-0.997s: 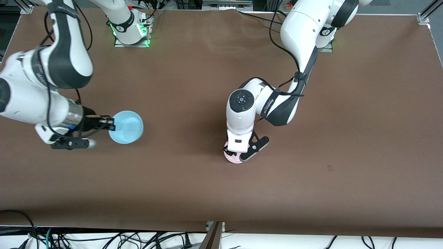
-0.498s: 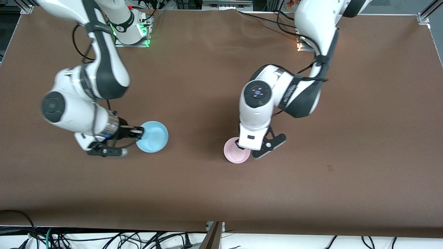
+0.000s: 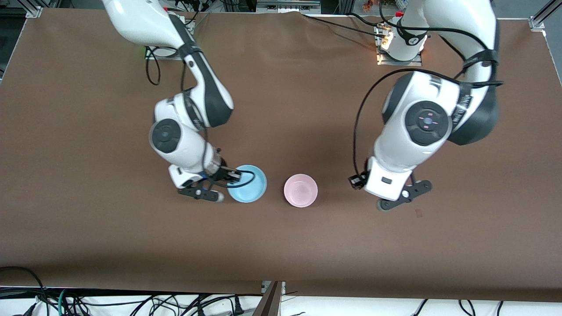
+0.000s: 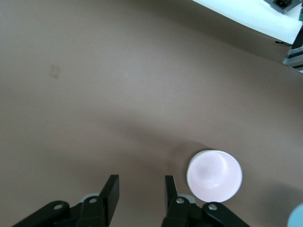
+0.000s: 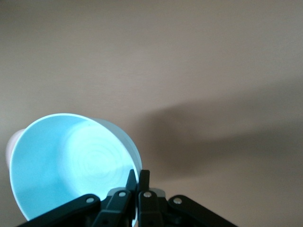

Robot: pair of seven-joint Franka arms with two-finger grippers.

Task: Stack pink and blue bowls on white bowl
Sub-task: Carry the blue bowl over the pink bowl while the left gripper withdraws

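The right gripper (image 3: 232, 175) was pinched shut on the rim of the blue bowl (image 3: 247, 189), holding it up over the middle of the brown table (image 3: 281, 245) and just beside the pink bowl (image 3: 300, 190). In the right wrist view the fingers (image 5: 138, 182) met across the bowl's thin wall, and a sliver of pink showed past the blue rim.

The left gripper (image 4: 140, 189) hung empty over bare table toward the left arm's end, apart from the pink bowl, its jaws partly open with nothing between them.

The pink bowl sat upright near the table's middle. A white bowl could not be made out separately; it was probably nested under the pink one, though the pictures did not settle that.

Judged from this, the pink bowl was placed and released, and the blue bowl remained to be carried over it, lowered in and let go.
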